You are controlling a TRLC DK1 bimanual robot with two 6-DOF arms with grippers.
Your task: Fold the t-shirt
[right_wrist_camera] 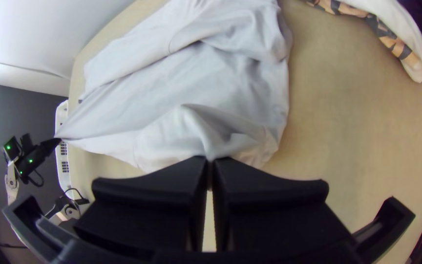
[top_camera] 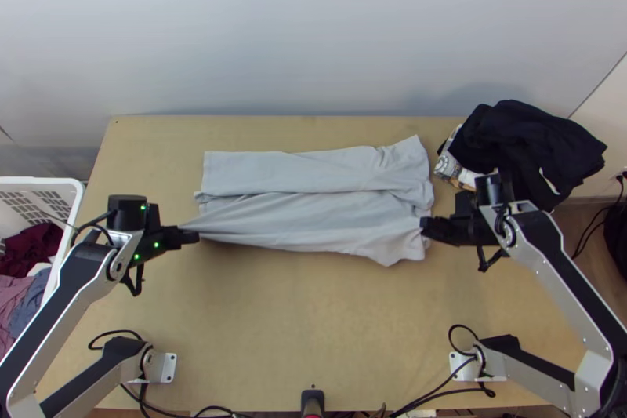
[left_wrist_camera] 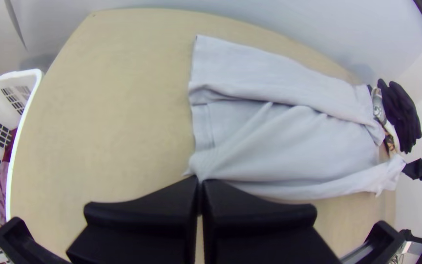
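At the near left corner of the t-shirt (top_camera: 313, 218), my left gripper's (top_camera: 194, 237) two black fingers are pressed together with a pinch of the pale grey cloth between them. Over at the near right part, my right gripper (top_camera: 424, 225) has its fingers closed on another pinch, and the fabric rises to them in soft creases. Between my two grips the near side runs in long, slanting folds, narrowing to a point at my left. Farther off, the far part of the t-shirt lies folded over in a long strip, rumpled toward its right end. All of it is over the middle of the light wooden table (top_camera: 313, 324). Near the table's far right corner I have a heap of dark clothes (top_camera: 525, 136) with a patterned cloth (top_camera: 447, 165) beside it, and just beyond the left edge stands a white basket (top_camera: 77, 210) holding dark red clothing (top_camera: 31, 249)
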